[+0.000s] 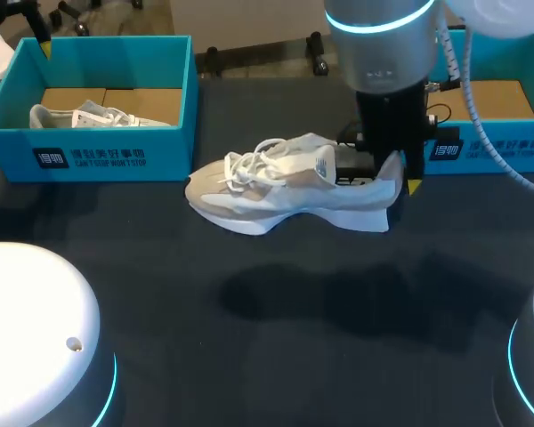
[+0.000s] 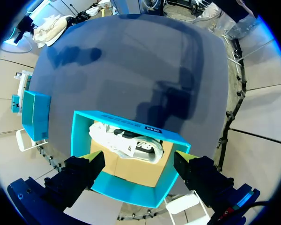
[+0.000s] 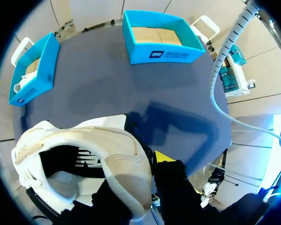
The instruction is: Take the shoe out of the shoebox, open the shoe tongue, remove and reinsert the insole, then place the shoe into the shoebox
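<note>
A white and beige shoe (image 1: pixel 285 182) hangs in my right gripper above the dark table, toe toward the left. My right gripper (image 1: pixel 387 173) comes down at its heel. In the right wrist view the heel collar (image 3: pixel 122 154) sits between the black fingers (image 3: pixel 175 183), and the right gripper (image 3: pixel 145 187) is shut on it. The shoe's dark inside (image 3: pixel 70 161) shows. My left gripper (image 2: pixel 138 171) hangs open high above the left blue shoebox (image 2: pixel 126 123), which holds a second white shoe (image 2: pixel 126 140).
The left shoebox (image 1: pixel 98 151) with the second shoe (image 1: pixel 89 116) stands at the back left. Another blue shoebox (image 1: pixel 489 151) stands at the back right, close behind my right arm, its cardboard floor (image 3: pixel 154 33) bare. Two white arm bases fill the near corners.
</note>
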You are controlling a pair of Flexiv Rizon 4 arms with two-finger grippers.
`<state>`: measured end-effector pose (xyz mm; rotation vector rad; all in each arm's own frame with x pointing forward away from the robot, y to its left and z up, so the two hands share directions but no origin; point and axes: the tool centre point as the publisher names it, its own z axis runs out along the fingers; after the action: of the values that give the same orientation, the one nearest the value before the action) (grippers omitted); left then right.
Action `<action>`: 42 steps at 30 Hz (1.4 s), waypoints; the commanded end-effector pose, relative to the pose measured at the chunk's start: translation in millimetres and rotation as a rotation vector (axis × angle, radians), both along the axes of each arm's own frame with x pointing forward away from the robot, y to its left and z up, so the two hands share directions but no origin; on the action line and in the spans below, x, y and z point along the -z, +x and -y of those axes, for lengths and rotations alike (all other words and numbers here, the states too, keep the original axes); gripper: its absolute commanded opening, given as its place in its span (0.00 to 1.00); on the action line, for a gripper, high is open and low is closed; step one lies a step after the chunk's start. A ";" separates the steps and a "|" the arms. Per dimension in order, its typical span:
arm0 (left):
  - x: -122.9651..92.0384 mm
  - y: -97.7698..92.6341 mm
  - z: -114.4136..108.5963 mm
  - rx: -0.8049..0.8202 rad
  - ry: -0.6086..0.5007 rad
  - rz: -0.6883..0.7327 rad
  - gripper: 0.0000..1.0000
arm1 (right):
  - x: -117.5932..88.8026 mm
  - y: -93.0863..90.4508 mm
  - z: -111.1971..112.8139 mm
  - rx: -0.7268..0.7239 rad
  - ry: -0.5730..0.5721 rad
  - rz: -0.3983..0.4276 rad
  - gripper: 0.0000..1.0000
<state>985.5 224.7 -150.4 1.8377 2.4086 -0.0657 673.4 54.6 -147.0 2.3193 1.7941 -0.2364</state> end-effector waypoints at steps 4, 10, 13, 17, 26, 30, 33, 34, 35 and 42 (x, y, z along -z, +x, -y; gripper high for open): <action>-0.1 -1.3 0.3 -0.001 0.002 0.002 1.00 | -0.8 1.0 -0.8 0.001 0.001 -0.001 0.00; -0.1 -1.3 0.3 -0.001 0.002 0.002 1.00 | 15.7 6.1 -6.9 -0.020 -0.053 -0.022 0.00; -0.1 -1.3 0.3 -0.001 0.002 0.002 1.00 | 32.0 11.8 -12.9 -0.049 -0.052 -0.033 0.00; -0.1 -1.3 0.3 -0.001 0.002 0.002 1.00 | 53.5 16.1 -19.2 -0.068 -0.051 -0.039 0.00; -0.1 -1.3 0.3 -0.001 0.002 0.002 1.00 | 102.3 22.0 -28.5 -0.108 -0.047 -0.052 0.00; -0.1 -1.3 0.3 -0.001 0.002 0.002 1.00 | 119.8 23.4 -29.0 -0.106 -0.054 -0.029 0.00; -0.1 -1.3 0.3 -0.001 0.002 0.002 1.00 | 133.5 23.9 -26.3 -0.084 -0.041 -0.011 0.00; -0.1 -1.3 0.3 -0.001 0.002 0.002 1.00 | 137.7 23.8 -25.8 -0.081 -0.023 0.002 0.00; -0.1 -1.3 0.3 -0.001 0.002 0.002 1.00 | 142.5 23.9 -25.1 -0.079 -0.020 0.003 0.00; -0.1 -1.3 0.3 -0.001 0.002 0.002 1.00 | 174.2 26.1 -19.2 -0.025 -0.012 0.001 0.00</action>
<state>985.5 224.7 -150.3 1.8376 2.4087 -0.0657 699.3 78.8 -307.8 2.2634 1.8141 -0.2557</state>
